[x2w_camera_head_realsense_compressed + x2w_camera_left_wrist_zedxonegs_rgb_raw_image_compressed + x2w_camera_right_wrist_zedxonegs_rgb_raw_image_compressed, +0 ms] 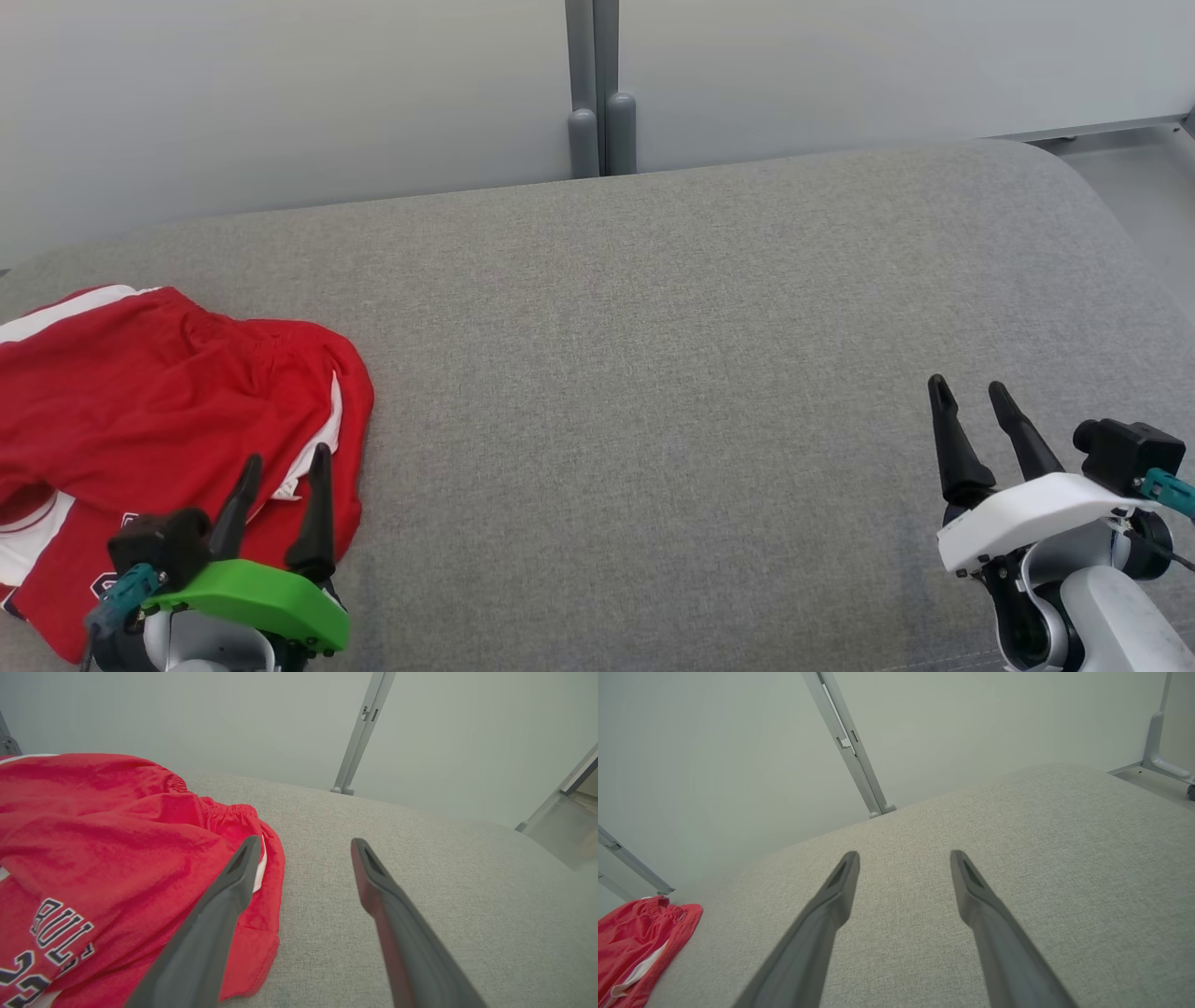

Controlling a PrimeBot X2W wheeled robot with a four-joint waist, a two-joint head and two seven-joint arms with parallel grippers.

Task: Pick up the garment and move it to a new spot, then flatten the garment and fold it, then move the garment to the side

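Note:
The garment is a pair of red shorts with white trim and dark lettering, lying rumpled at the left end of the grey cushioned surface. In the left wrist view the garment sits under and left of the left finger. My left gripper hovers open above the garment's right edge, nothing between its fingers. My right gripper stands open far to the right over bare fabric. The right wrist view has the garment at its lower left, and my right gripper open.
A pale wall with a grey double post runs behind the surface. The surface's rounded right end drops off to a floor with a metal frame. Bare grey fabric stretches between the two grippers.

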